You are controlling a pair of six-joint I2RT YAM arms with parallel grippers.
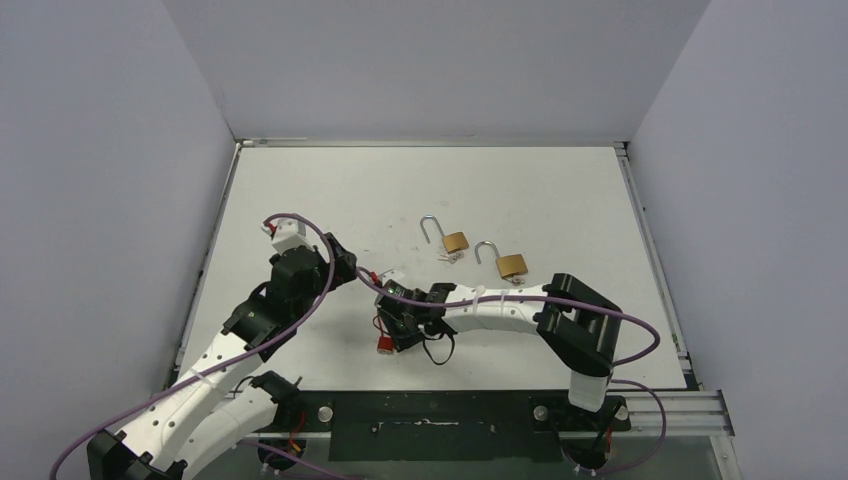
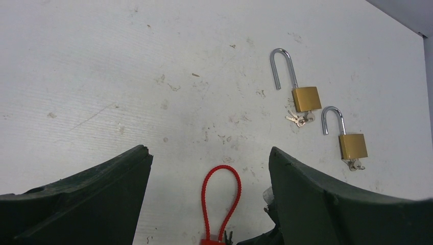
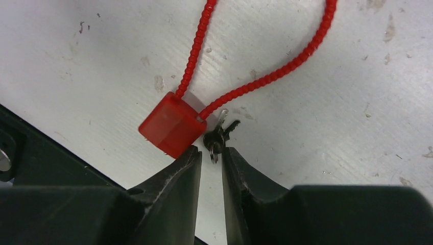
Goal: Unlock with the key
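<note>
A red cable lock lies on the white table; its red body [image 3: 171, 130] and beaded loop [image 3: 275, 74] fill the right wrist view, and the loop also shows in the left wrist view [image 2: 220, 199]. A small bunch of keys [image 3: 218, 137] lies right beside the body, where the cable enters it. My right gripper [image 3: 211, 152] is low over the table with its jaws a narrow gap apart, and the key ring sits just between the tips. My left gripper [image 2: 209, 152] is wide open and empty above the loop. In the top view the lock [image 1: 384, 343] lies under the right gripper [image 1: 395, 330].
Two brass padlocks with open shackles and keys in them lie farther back: one [image 1: 455, 241] [image 2: 306, 98] and one to its right [image 1: 512, 265] [image 2: 353, 146]. The table's black front edge [image 3: 30, 153] is close in front of the red lock.
</note>
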